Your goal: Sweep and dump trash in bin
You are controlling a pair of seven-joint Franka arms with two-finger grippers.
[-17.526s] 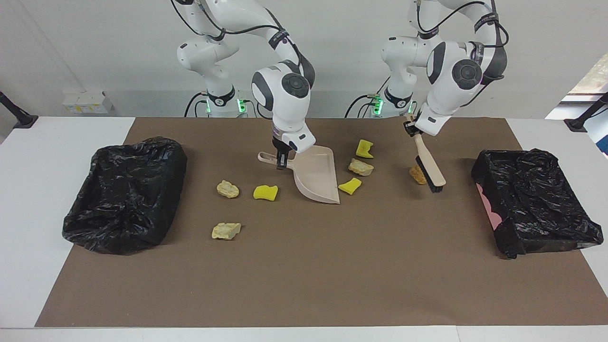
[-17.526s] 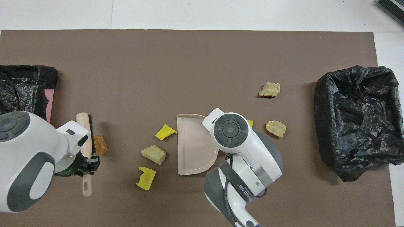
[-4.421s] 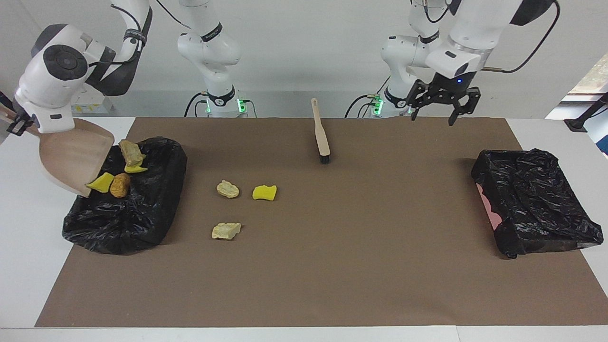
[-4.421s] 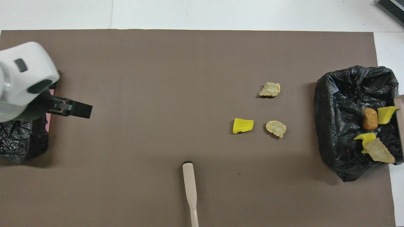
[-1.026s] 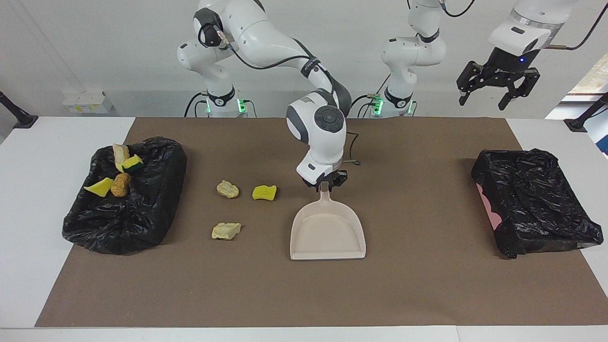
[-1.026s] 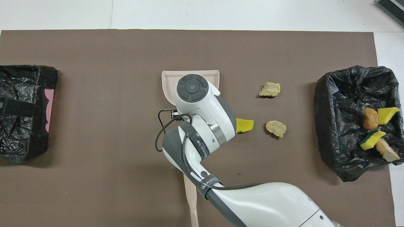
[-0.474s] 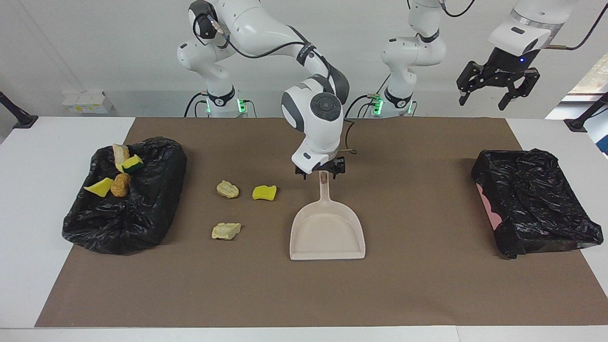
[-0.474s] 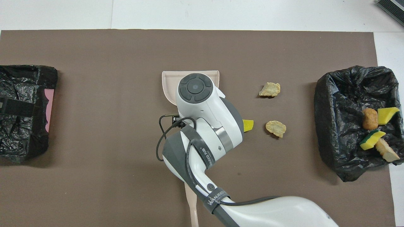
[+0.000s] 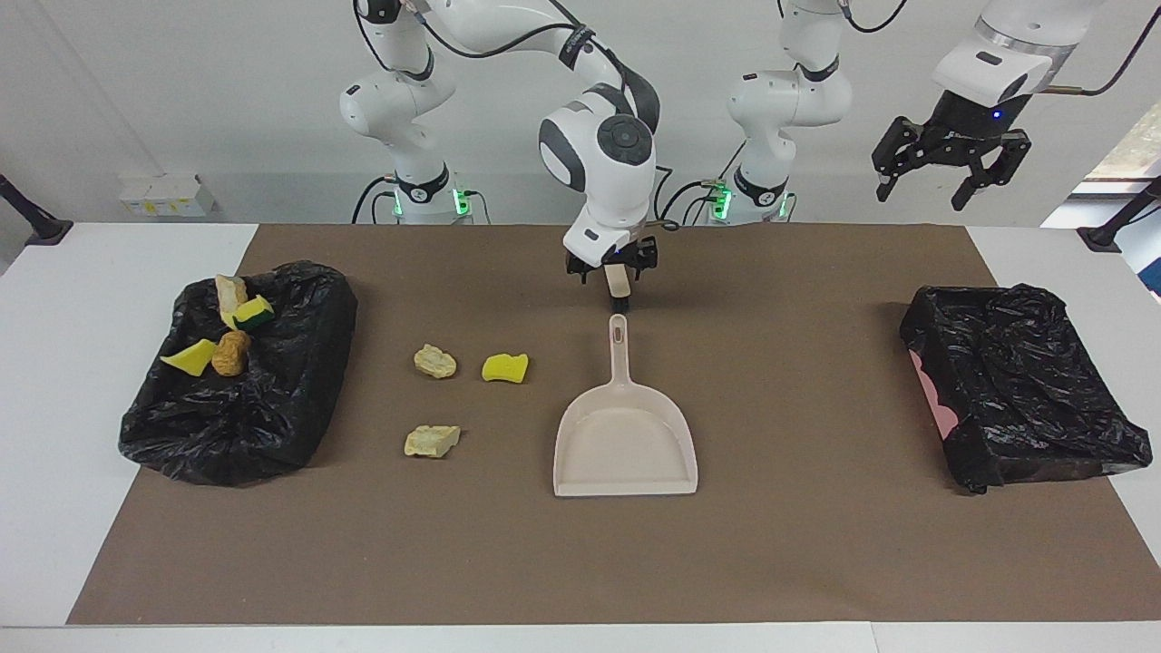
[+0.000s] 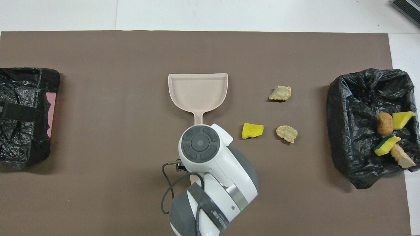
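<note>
Right gripper [image 9: 611,271]: fingers apart, empty, raised over pale wooden brush [image 9: 619,287], clear of beige plastic dustpan [image 9: 625,439].
Left gripper [image 9: 950,170]: spread wide, empty, waiting aloft.
Trash: three scraps [image 9: 435,361] on brown mat beside dustpan; four [image 9: 231,352] in black-lined bin [image 9: 272,408].

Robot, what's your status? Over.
Both open: right gripper over brush, left gripper waiting high. Three trash scraps on mat, four in bin. Dustpan down, nothing blocking.

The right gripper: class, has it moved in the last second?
Yes. The right gripper has risen off the dustpan handle and drawn back toward the robots, now over the brush.
</note>
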